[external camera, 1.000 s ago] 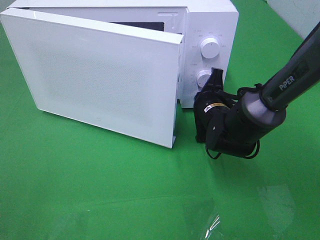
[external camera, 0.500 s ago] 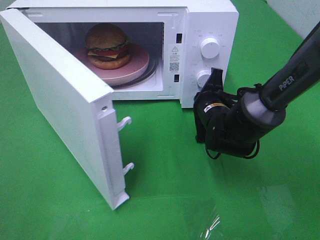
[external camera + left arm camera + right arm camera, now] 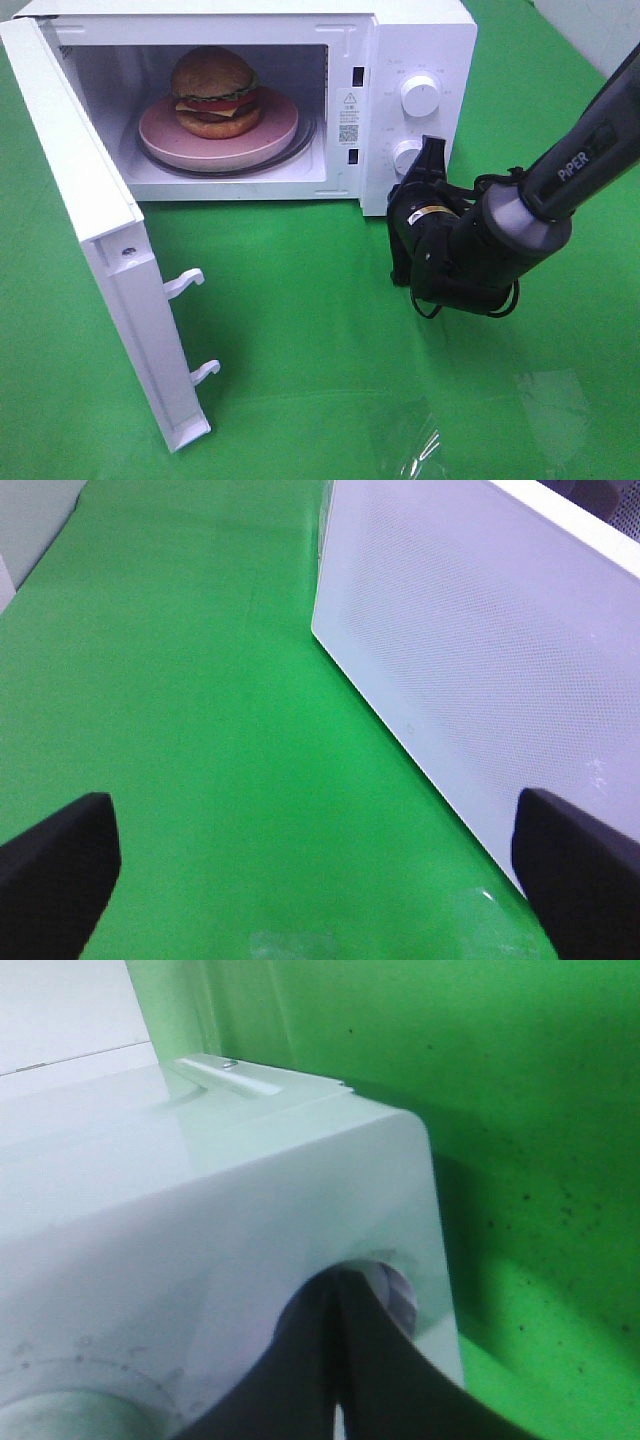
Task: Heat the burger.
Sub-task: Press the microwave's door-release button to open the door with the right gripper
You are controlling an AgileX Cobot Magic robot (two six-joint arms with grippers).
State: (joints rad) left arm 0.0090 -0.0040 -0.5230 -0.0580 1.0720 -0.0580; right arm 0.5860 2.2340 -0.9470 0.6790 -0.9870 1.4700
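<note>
One burger (image 3: 213,88), one plate (image 3: 165,135), two knobs (image 3: 418,95) — right end effector (image 3: 432,152) pinched closed, left end effector (image 3: 320,868) wide

Stock in front of me:
- One white microwave (image 3: 420,40) standing on my green table (image 3: 330,390).
- Door (image 3: 140,330) swung wide open, with two hooked latches (image 3: 185,283) on its free edge.
- Round pink plate (image 3: 160,135) inside, on the glass turntable (image 3: 308,135).
- Upper knob (image 3: 418,96) and lower knob (image 3: 405,155) on the panel.
- Warning label (image 3: 348,105) beside the cavity.

A glossy golden-brown hamburger (image 3: 214,88) with lettuce, tomato and cheese stands upright. It rests on a round pink plate (image 3: 165,137) inside a white microwave (image 3: 430,40).
</note>
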